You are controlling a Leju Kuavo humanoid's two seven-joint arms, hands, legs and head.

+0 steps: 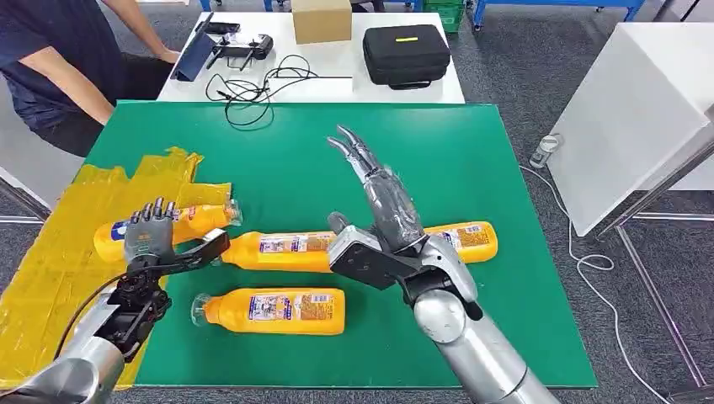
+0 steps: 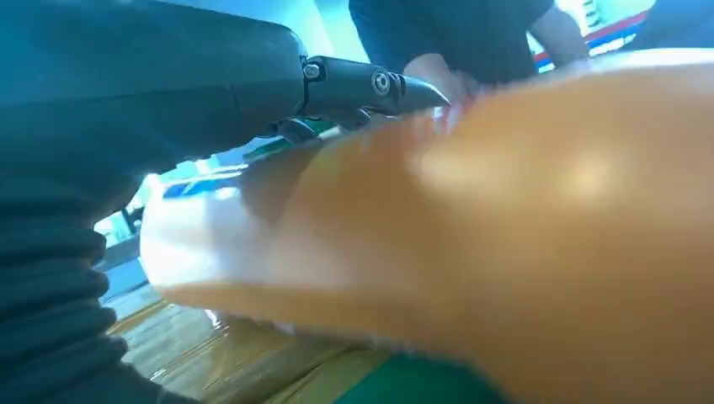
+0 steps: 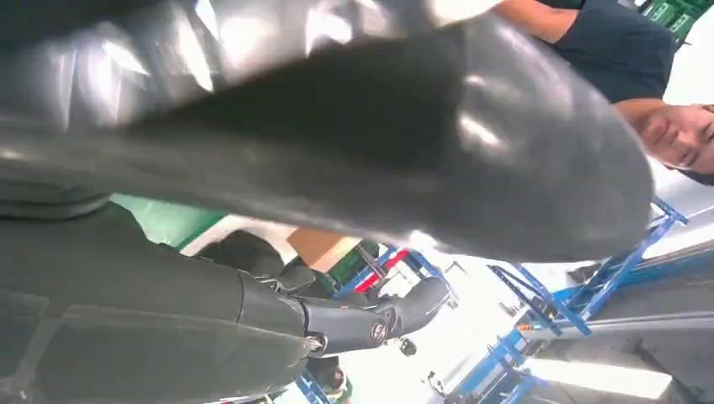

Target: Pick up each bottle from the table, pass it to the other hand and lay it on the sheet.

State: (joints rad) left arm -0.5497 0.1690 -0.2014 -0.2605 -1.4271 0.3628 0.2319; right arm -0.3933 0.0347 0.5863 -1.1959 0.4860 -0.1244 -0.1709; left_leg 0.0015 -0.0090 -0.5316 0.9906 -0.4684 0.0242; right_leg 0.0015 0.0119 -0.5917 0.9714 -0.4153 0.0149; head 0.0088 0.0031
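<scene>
Several orange bottles with white labels lie on the green table (image 1: 471, 151). One bottle (image 1: 198, 220) lies across the edge of the yellow sheet (image 1: 59, 244), and my left hand (image 1: 150, 236) is open against it, fingers stretched out. In the left wrist view that bottle (image 2: 522, 219) sits close against the palm under a dark finger (image 2: 370, 84). A second bottle (image 1: 282, 250) lies mid-table, a third (image 1: 467, 238) is partly hidden behind my right arm, and another (image 1: 278, 310) lies nearest me. My right hand (image 1: 383, 198) is raised above the table, fingers stretched out, holding nothing.
Behind the green table stands a white table with a black case (image 1: 406, 52), a cardboard box (image 1: 321, 18) and loose cables (image 1: 253, 84). A person (image 1: 50, 59) sits at the back left. A white cabinet (image 1: 631, 101) stands to the right.
</scene>
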